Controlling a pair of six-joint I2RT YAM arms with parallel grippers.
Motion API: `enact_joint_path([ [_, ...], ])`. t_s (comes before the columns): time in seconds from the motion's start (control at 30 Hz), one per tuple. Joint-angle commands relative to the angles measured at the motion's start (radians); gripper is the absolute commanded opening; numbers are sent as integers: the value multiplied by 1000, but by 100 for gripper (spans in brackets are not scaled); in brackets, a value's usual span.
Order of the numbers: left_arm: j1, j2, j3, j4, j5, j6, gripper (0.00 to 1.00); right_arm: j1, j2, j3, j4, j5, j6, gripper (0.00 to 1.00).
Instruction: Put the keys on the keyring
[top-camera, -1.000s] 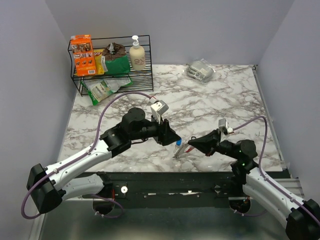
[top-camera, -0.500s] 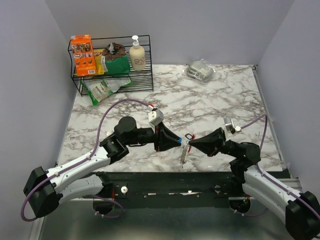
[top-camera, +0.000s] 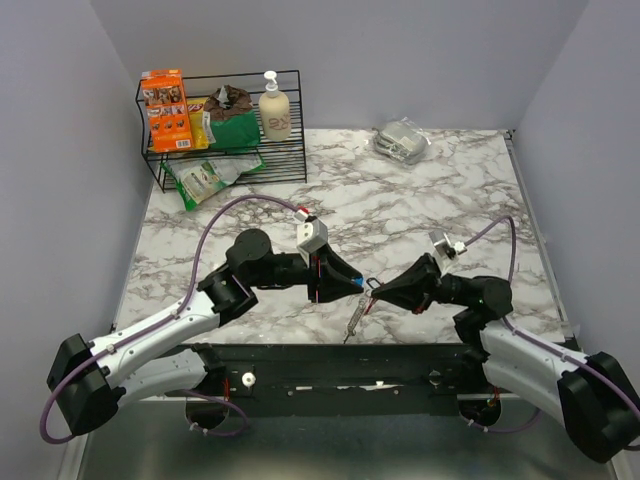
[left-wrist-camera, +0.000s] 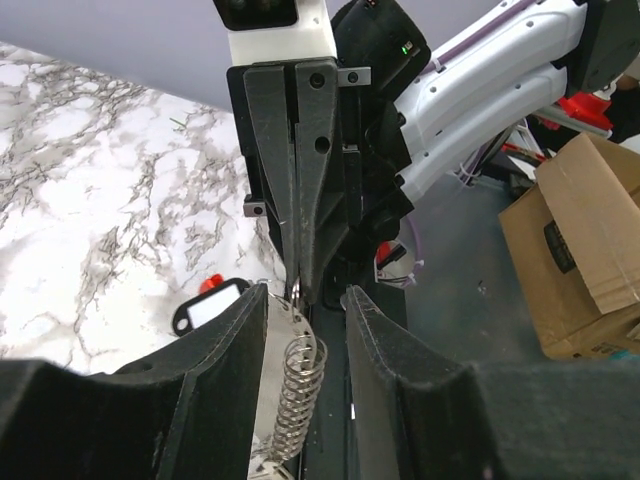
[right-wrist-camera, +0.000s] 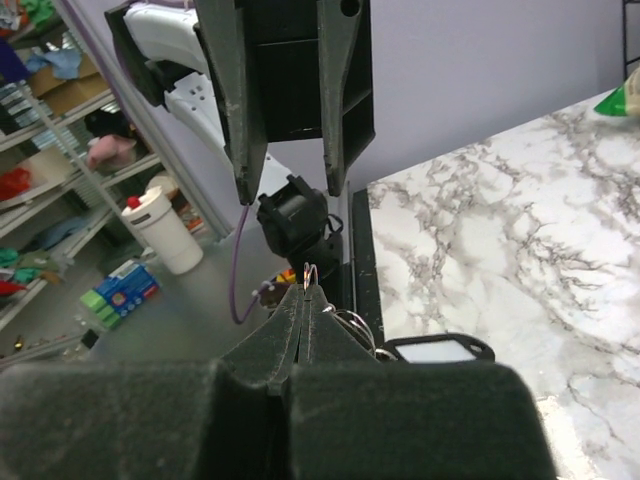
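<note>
- Near the front edge of the marble tabletop (top-camera: 420, 200), the two arms meet tip to tip, raised off the surface.
- Pressed fully together, the right fingers (top-camera: 379, 291) pinch a small ring at the top of the keyring (top-camera: 356, 318).
- From that ring the silver coil (left-wrist-camera: 298, 395) hangs down, slanting toward the near edge.
- Facing them, the left fingers (top-camera: 349, 283) stand partly apart. The coil dangles in the gap between them, and nothing looks clamped there.
- A speck of blue, the head of a key (top-camera: 358, 285), shows right at the left fingertips in the overhead view.
- A black-rimmed tag (left-wrist-camera: 210, 308) sits just beside the coil; whether it lies or hangs I cannot tell.
</note>
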Motion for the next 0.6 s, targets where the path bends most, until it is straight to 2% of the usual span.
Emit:
enact_joint_path([
  [0.0,3,0,32,-105,25,58,45,5,34,53,174,-95,30,0],
  [0.13,4,-63,10,-175,-81,72,46,5,128,73,171,-109,23,0],
  [0.2,4,-87,1,-232,-150,76,45,5,186,85,261,-112,47,0],
  [0.33,9,-170,-20,-313,-302,64,47,13,408,183,393,-153,172,0],
  [0.47,14,-244,-43,-369,-420,58,51,91,591,348,394,-201,216,0],
  [0.57,17,-271,-46,-399,-468,64,51,140,691,389,394,-201,208,0],
])
